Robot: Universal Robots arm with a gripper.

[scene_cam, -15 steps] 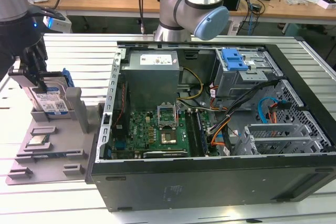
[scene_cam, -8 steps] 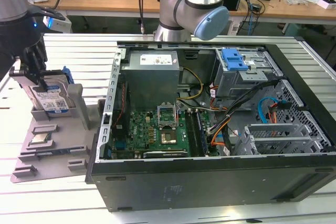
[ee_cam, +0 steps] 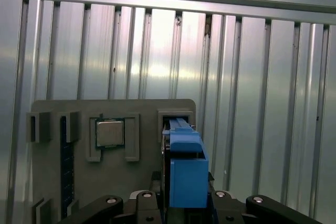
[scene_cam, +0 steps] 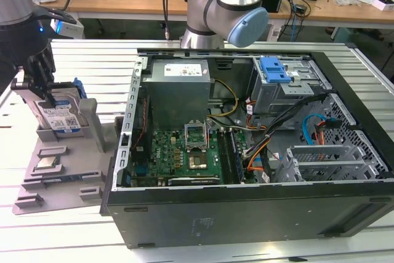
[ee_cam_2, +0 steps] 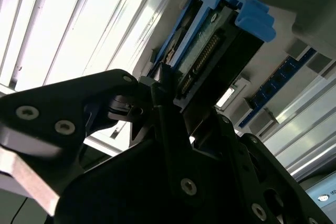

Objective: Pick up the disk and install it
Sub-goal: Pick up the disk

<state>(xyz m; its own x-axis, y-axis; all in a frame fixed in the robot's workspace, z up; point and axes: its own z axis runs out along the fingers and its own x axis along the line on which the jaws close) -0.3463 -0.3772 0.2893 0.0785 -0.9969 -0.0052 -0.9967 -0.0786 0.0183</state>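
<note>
Pickup step: pincer point(scene_cam: 42, 87) pinching the disk point(scene_cam: 63, 117), upright in a grey holder point(scene_cam: 92, 121) near the surface's point(scene_cam: 61, 238) edge; a straight lift seems needed.

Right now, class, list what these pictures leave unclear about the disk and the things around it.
- Exterior view: the hand covers the top of the disk and some of its label.
- Second wrist view: the hand's black body hides one end of the disk.
- First wrist view: the disk is edge-on, label face unseen.
- Exterior view: the chip has markings too small to tell.
</note>
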